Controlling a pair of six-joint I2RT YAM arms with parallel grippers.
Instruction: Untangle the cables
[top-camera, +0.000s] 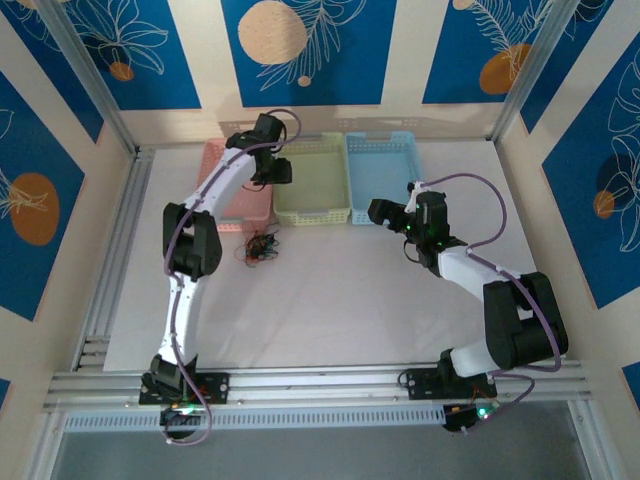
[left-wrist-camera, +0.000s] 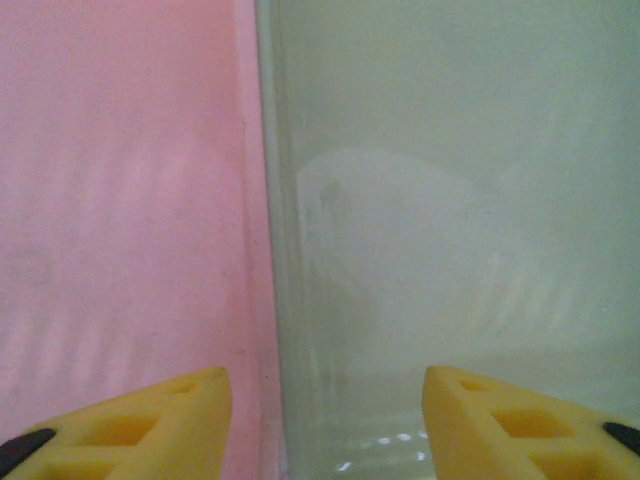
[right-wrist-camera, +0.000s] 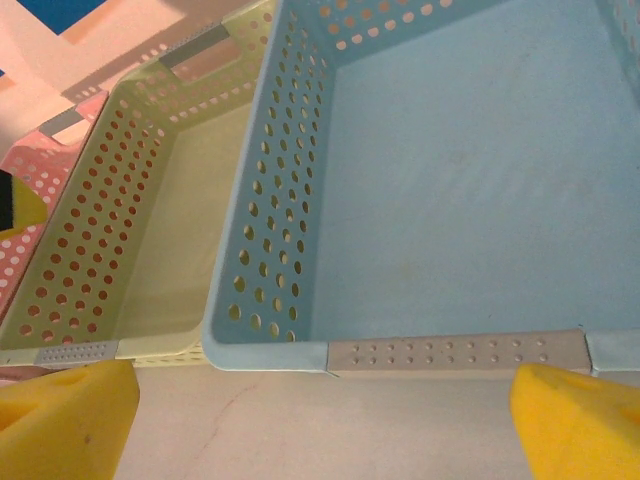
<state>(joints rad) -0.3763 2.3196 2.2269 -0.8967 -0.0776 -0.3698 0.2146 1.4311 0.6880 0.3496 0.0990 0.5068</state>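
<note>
Three baskets sit side by side at the far edge of the counter (top-camera: 330, 300): pink basket (top-camera: 213, 160) left, green basket (top-camera: 312, 212) middle, blue basket (top-camera: 380, 170) right. Left tool (top-camera: 272, 168) hangs over the pink/green wall, fingers (left-wrist-camera: 150, 425) apart and gripping nothing; under it are pink floor and green floor with a pale smear I can't identify. Right tool (top-camera: 385, 212) is just near of the blue basket's front rim, jaws wide and not holding anything; the blue floor shows plain. Cables (top-camera: 262, 247) lie in a tangled clump on the counter, just near of the pink basket.
</note>
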